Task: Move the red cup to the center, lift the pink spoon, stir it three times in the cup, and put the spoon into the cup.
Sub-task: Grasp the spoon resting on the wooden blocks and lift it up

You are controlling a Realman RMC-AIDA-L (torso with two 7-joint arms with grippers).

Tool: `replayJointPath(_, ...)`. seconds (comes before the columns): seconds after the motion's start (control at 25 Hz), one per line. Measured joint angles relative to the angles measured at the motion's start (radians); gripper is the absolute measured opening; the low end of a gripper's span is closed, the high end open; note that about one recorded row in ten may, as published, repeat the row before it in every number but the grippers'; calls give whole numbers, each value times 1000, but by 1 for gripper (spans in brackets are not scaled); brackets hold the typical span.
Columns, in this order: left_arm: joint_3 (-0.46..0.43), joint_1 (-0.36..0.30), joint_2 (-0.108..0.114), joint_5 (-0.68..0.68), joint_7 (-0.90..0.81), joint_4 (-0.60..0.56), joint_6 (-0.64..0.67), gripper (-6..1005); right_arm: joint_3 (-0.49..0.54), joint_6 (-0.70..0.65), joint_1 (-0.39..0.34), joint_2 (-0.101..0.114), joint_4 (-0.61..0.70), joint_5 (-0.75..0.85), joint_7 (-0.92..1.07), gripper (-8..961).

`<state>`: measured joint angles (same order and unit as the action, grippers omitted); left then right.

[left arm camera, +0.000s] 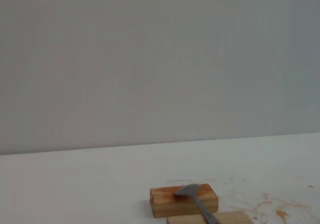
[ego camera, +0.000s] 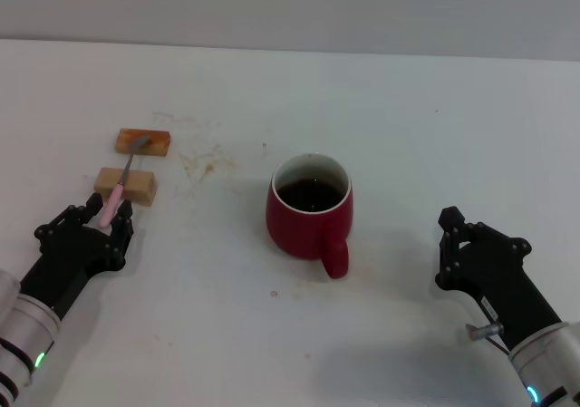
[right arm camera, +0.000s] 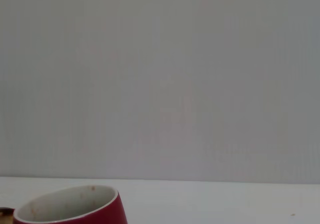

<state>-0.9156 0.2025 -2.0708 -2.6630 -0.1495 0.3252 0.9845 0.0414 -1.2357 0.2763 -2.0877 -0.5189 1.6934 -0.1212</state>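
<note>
The red cup (ego camera: 308, 215) stands upright mid-table with dark liquid inside and its handle toward me; its rim shows in the right wrist view (right arm camera: 70, 211). The pink spoon (ego camera: 116, 197) lies across two wooden blocks, its grey bowl on the far block (left arm camera: 192, 190). My left gripper (ego camera: 101, 217) is open at the table's left, with the pink handle's near end between its fingers. My right gripper (ego camera: 443, 248) is shut and empty, to the right of the cup and apart from it.
An orange-brown block (ego camera: 143, 141) and a tan block (ego camera: 127, 186) carry the spoon at the left. Brown stains (ego camera: 201, 163) mark the table between the blocks and the cup. The table's far edge meets a grey wall.
</note>
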Motion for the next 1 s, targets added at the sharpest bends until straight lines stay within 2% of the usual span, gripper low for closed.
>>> replayJointPath(0.84, 7, 2, 0, -1, 8, -6, -4, 372, 0, 3, 0, 0, 2, 0, 0, 0)
replayJointPath(1.0, -14, -6, -2, 0, 11, -5, 5, 363, 0, 5, 0, 0, 2, 0, 0, 0)
